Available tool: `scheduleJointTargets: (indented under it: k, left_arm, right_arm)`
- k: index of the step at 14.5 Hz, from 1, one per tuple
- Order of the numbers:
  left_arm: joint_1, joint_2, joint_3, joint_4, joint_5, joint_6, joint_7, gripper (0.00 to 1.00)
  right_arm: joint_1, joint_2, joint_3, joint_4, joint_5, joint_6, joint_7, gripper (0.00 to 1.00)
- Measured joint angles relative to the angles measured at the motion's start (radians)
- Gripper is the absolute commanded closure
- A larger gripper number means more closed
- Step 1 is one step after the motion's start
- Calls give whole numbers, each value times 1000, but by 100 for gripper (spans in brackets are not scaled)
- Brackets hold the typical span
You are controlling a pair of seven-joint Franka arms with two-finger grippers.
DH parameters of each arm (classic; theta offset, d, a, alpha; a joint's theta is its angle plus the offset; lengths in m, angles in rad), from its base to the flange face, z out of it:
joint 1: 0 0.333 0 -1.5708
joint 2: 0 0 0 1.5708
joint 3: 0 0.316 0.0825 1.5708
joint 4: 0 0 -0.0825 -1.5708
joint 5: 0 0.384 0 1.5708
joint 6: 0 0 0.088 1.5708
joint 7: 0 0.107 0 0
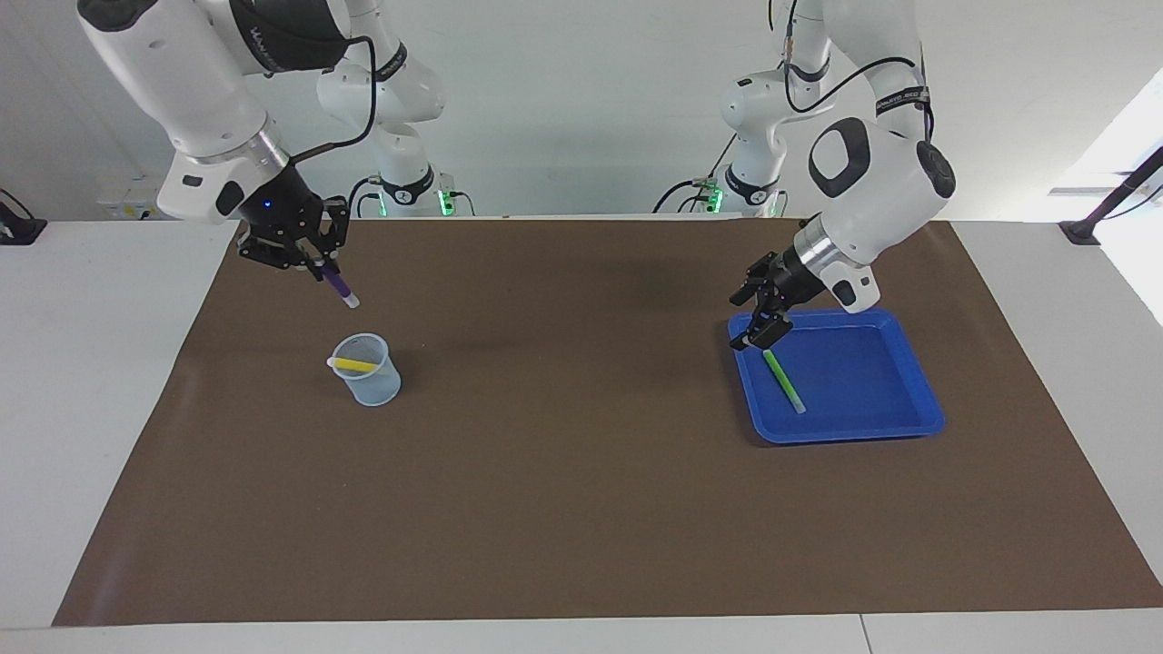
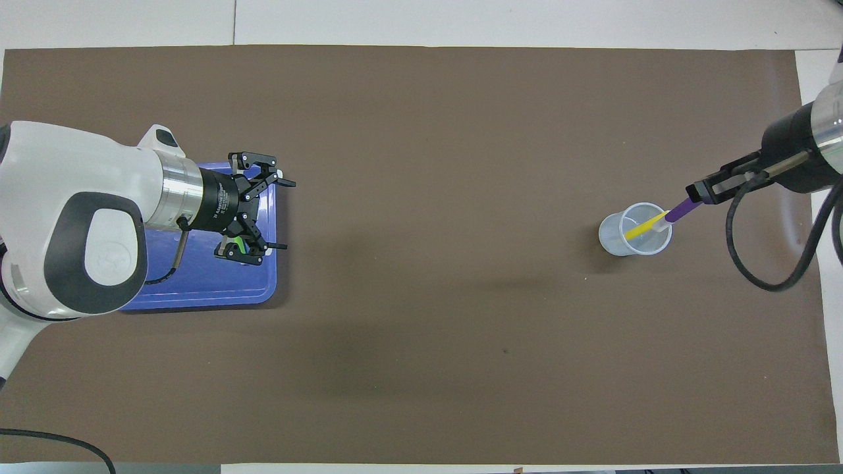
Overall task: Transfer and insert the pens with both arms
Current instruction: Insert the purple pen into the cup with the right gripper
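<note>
Near: right gripper [image 1: 320, 265] clenched on purple pen [image 1: 341, 287], raised over mat beside clear cup [image 1: 367, 370] | left gripper [image 1: 761, 320] released, over blue tray [image 1: 854, 427] rim | Farther: yellow pen [image 1: 354, 365] in cup; green pen [image 1: 784, 382] in tray | brown mat [image 1: 581, 472] underlies all

Colours on the brown mat [image 1: 581, 509]

White table [image 1: 100, 381]; blue tray [image 1: 918, 400] holding a green pen [image 1: 781, 380]; clear pale-blue cup [image 1: 368, 372] with a yellow pen [image 1: 356, 365]; purple pen [image 1: 340, 286] with a whitish cap; 2 white arms with silver rings, each ending in a black claw.
</note>
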Motion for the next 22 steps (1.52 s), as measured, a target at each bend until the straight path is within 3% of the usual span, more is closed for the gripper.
scheduleJointTargets:
  k: [3, 9, 13, 16, 18, 20, 21, 22]
  left_arm:
    - [51, 9, 1, -7, 89, -8, 231, 0]
    - [59, 95, -1, -10, 290, 23, 663, 0]
    - [60, 163, -5, -16, 427, 81, 814, 1]
    - [47, 213, -9, -16, 494, 121, 882, 11]
    - [33, 240, -11, -16, 547, 133, 895, 22]
    - [15, 257, -12, -16, 578, 139, 899, 30]
    - [11, 262, -12, -16, 583, 141, 905, 32]
    - [10, 266, -12, -16, 584, 144, 910, 35]
  right_arm:
    - [-2, 1, 2, -83, -1, 72, -3, 100]
    - [-26, 1, 2, -246, -3, 225, -8, 100]
    - [-31, -22, 2, -340, -3, 305, -9, 100]
    - [-41, -44, 2, -397, -3, 346, -9, 100]
    - [-42, -51, 2, -416, -3, 353, -9, 67]
    - [-42, -54, 3, -430, -3, 371, -9, 18]
    - [-42, -55, 4, -431, -3, 375, -9, 0]
    - [-42, -56, 4, -431, -2, 376, -9, 0]
